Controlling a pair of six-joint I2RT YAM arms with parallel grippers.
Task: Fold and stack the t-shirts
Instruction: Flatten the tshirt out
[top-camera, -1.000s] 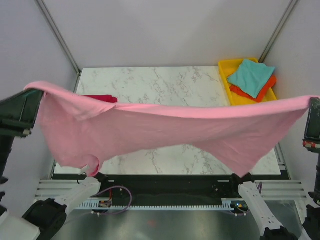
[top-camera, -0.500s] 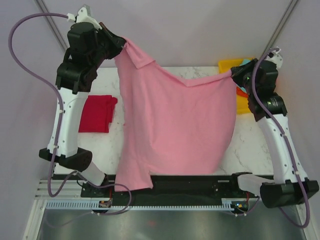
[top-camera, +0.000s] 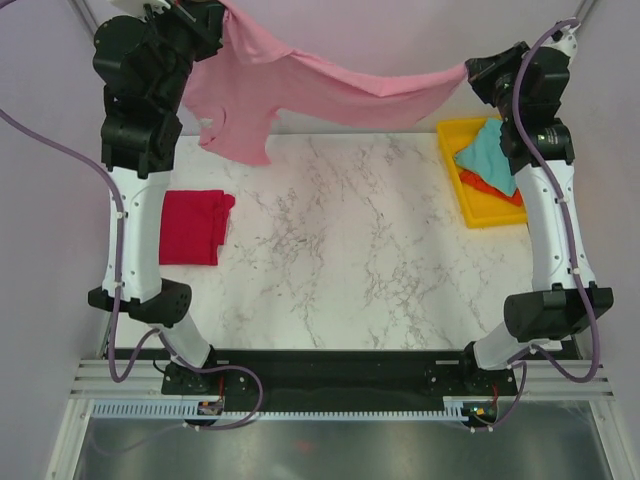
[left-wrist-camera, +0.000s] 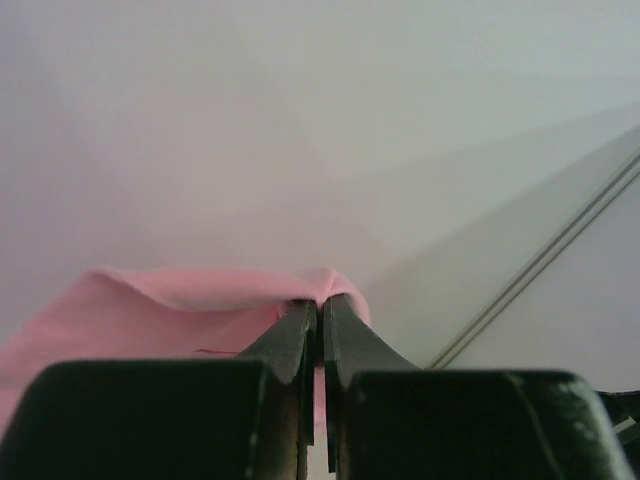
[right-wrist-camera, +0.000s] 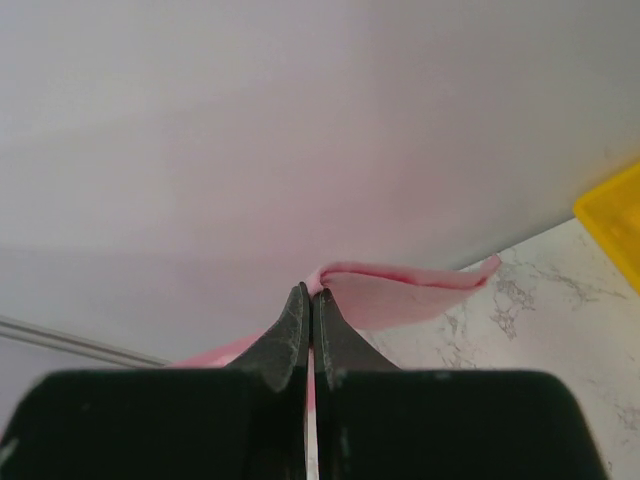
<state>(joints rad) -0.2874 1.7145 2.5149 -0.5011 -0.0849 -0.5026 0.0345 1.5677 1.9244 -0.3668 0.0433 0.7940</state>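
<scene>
**Pink shirt strung between two clamped grippers above the table**

The left gripper (left-wrist-camera: 320, 305) has its jaws pinched together on an edge of the light pink t-shirt (top-camera: 300, 85). In its wrist view the cloth bunches over the fingertips and spreads away to their left. The right gripper (right-wrist-camera: 311, 295) is pinched just as tight on another edge of the same shirt, and a small fold of pink pokes out just past its tips, to their right.

Both grippers are raised high at the far side of the marble table (top-camera: 350, 240). The shirt runs from one to the other as a sagging band. Most of the cloth is gathered near the left gripper, where a loose lobe droops below it. Whether that lobe touches the table's far edge cannot be told from above.

Below the left gripper and nearer the bases, the crimson red t-shirt (top-camera: 192, 227) lies folded flat on the marble, just beside the left arm (top-camera: 135, 240). Below the right gripper, a yellow tray (top-camera: 455, 135) sits at the table's far right corner. It holds the teal t-shirt (top-camera: 490, 150) lying on top of the orange t-shirt (top-camera: 490, 185).
</scene>
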